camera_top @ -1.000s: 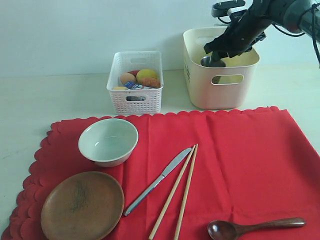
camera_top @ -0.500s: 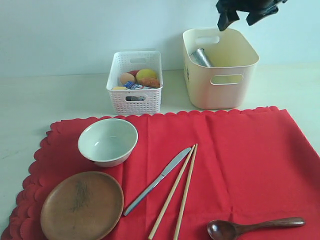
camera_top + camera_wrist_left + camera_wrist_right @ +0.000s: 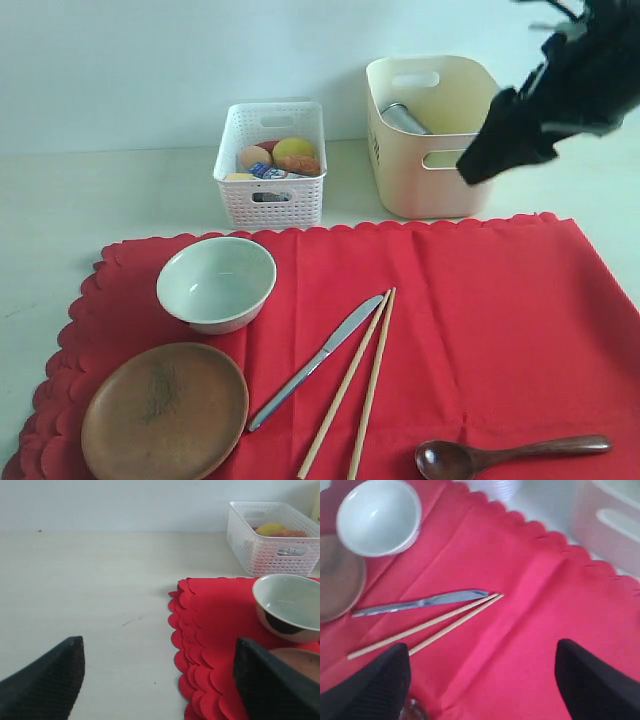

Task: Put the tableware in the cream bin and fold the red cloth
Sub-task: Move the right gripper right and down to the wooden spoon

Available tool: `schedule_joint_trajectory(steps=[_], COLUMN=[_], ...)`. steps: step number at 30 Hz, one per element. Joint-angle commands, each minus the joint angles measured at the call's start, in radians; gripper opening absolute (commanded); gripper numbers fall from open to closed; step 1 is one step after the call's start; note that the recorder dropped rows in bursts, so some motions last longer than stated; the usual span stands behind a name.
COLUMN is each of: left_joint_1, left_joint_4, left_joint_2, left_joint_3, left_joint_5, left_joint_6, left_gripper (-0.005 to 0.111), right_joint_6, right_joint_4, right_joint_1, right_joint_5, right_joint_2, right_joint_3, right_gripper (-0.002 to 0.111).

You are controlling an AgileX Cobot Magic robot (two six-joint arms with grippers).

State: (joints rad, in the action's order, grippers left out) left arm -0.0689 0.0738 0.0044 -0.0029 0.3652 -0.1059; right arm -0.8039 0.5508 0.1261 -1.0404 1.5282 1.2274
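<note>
The red cloth [image 3: 430,330] lies flat and carries the pale bowl [image 3: 216,282], wooden plate [image 3: 165,410], knife [image 3: 315,362], chopsticks [image 3: 360,385] and dark spoon [image 3: 510,455]. The steel cup [image 3: 402,118] lies inside the cream bin [image 3: 440,185]. My right gripper [image 3: 495,150] hangs open and empty in front of the bin, above the cloth's far right part. Its wrist view shows the knife [image 3: 420,602], chopsticks [image 3: 427,627] and bowl [image 3: 379,517] beyond the right gripper [image 3: 482,680]. My left gripper [image 3: 159,680] is open and empty off the table's front left, facing the bare table and the cloth's scalloped edge [image 3: 182,630].
A white perforated basket [image 3: 272,160] with an egg, lemon and other food stands left of the cream bin, behind the cloth. Bare pale table [image 3: 90,580] stretches beside the cloth's scalloped edge. A wall rises behind both containers.
My right gripper let go of the steel cup in the cream bin, rose out, then swung down and right in front of the bin. The tableware on the cloth has not moved.
</note>
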Motion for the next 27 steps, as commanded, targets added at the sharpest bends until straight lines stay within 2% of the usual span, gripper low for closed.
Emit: schedule_joint_trajectory(steps=[1, 4, 8, 10, 12, 17, 27], left_joint_1=[-0.005, -0.005, -0.005, -0.005, -0.005, -0.005, -0.005], left_joint_4=[0.001, 0.001, 0.001, 0.001, 0.001, 0.001, 0.001], left_joint_2=[-0.004, -0.004, -0.004, -0.004, -0.004, -0.004, -0.004], left_joint_3=[0.003, 0.003, 0.003, 0.003, 0.003, 0.003, 0.003], left_joint_5=[-0.011, -0.011, -0.011, -0.011, -0.011, -0.011, -0.011], left_joint_6=[-0.002, -0.002, -0.002, -0.002, -0.002, -0.002, -0.002], left_gripper=[0.078, 0.078, 0.078, 0.078, 0.078, 0.078, 0.078], right_joint_6=[-0.468, -0.631, -0.694, -0.654, -0.526, -0.499, -0.472], right_joint_4=[0.095, 0.076, 0.032, -0.155, -0.354, -0.363, -0.343], right_joint_1=[0.002, 0.002, 0.019, 0.098, 0.206, 0.254, 0.258], right_joint_5=[0.016, 0.031, 0.129, 0.156, 0.207, 0.235, 0.220], right_joint_2=[-0.037, -0.037, -0.037, -0.037, -0.037, -0.037, 0.107], right_joint_3=[-0.251, -0.347, -0.430, -0.465, -0.495, -0.513, -0.513], right_gripper=[0.076, 0.076, 0.076, 0.073, 0.064, 0.062, 0.062])
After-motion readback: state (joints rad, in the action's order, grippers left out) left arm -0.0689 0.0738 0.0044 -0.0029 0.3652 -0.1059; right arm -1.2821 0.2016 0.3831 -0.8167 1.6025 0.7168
